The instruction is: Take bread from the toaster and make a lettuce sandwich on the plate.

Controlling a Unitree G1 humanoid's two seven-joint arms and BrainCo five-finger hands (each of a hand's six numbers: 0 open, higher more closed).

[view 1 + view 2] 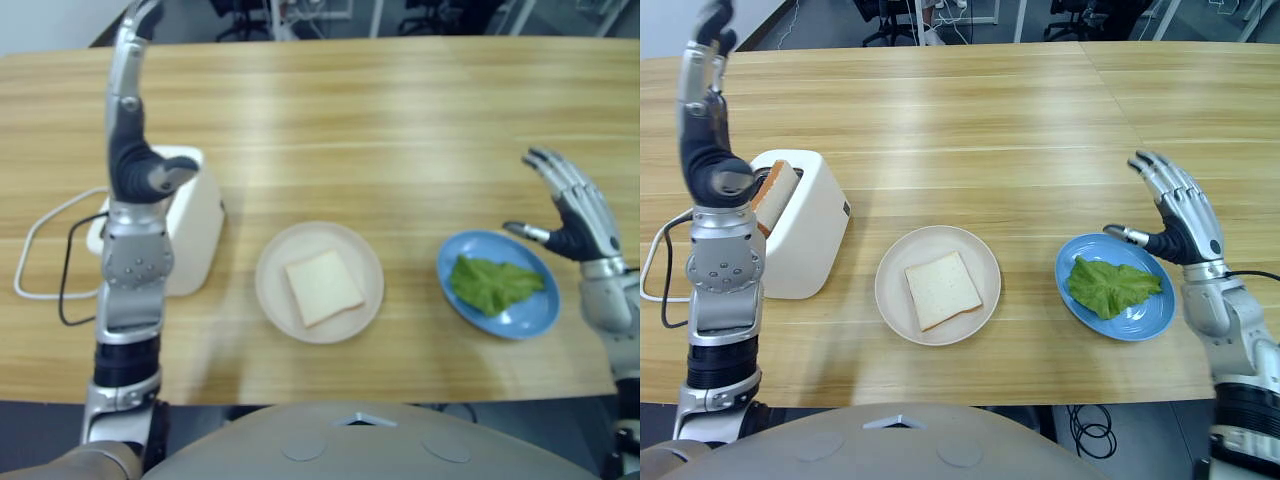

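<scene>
A white toaster (808,228) stands at the left of the wooden table, with a slice of bread (776,190) sticking up out of its slot. My left hand (133,110) is raised upright in front of the toaster, fingers stretched upward and holding nothing. In the middle, a beige plate (345,246) carries one slice of bread (322,287) lying flat. To its right, a green lettuce leaf (494,282) lies on a blue plate (522,322). Just right of and above the blue plate, my right hand (572,212) hovers with its fingers spread.
White and black cables (38,250) loop on the table left of the toaster. The front table edge runs just below both plates. Chair bases and table legs stand beyond the far edge.
</scene>
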